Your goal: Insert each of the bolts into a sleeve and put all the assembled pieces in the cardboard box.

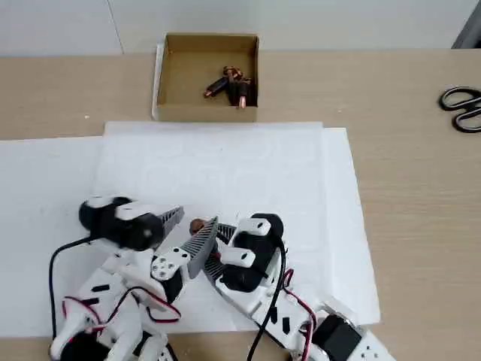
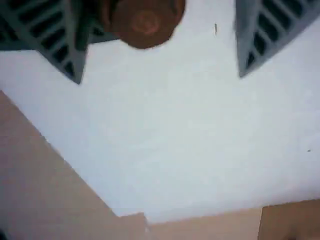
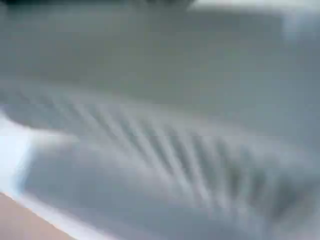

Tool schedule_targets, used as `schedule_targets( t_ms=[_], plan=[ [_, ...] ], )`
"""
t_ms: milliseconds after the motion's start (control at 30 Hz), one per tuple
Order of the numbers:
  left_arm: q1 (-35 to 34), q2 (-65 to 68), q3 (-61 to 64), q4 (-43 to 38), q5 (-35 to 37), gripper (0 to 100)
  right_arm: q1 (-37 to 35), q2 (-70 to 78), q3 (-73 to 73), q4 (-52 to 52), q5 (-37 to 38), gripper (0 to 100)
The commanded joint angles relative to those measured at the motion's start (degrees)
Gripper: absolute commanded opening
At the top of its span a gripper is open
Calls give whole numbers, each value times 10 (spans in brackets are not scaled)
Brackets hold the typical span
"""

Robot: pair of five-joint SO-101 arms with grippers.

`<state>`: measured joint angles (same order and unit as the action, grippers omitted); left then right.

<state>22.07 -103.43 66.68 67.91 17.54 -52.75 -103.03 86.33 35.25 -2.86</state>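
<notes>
A copper piece (image 1: 197,224) was held up above the white sheet (image 1: 225,165) near six o'clock, between the released left claw's (image 2: 159,77) spread fingers. Assembled pieces (image 1: 229,85) lay in the cardboard box (image 1: 173,68) at twelve o'clock. The right claw (image 1: 219,235) sat at the piece's four o'clock, and I could not tell its grip.

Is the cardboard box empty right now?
No, the cardboard box holds several copper-coloured pieces clustered near its right wall in the high view.
</notes>
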Motion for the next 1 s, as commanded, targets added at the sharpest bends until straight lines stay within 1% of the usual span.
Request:
schedule_targets(
  t_ms=[0, 100, 133, 233, 300, 367, 467, 567, 667, 767, 900, 967],
  plan=[
    [3, -1, -49, -12, 39, 141, 0, -6, -24, -4, 4, 4],
    [1, -1, -77, -23, 80, 0, 0, -5, -20, -3, 4, 4],
    [-1, -1, -80, -32, 89, 14, 0, -7, -15, -3, 4, 4],
    [-7, -1, -81, -63, 89, 8, 4, -7, -7, -3, 3, 4],
    [-39, -1, -81, -95, 89, 7, 19, -7, -6, -5, 2, 4],
    [-84, -1, -81, -127, 87, 7, 44, -7, -10, -5, 2, 4],
    [-142, -1, -83, -156, 40, 7, 81, -2, -26, -5, 1, 4],
    [-169, -1, -84, -174, 4, 7, 109, -2, -42, -5, 1, 4],
    [-173, -1, -80, -170, -33, 7, 141, -1, -61, -4, 1, 4],
    [-173, -2, -80, -145, -51, 7, 176, 7, -91, -4, 1, 4],
    [-174, -4, -77, -77, -55, 7, 233, 83, -155, -9, -2, 4],
    [-174, -4, -77, -39, -53, 7, 258, 146, -211, -11, -35, 4]
  ],
)
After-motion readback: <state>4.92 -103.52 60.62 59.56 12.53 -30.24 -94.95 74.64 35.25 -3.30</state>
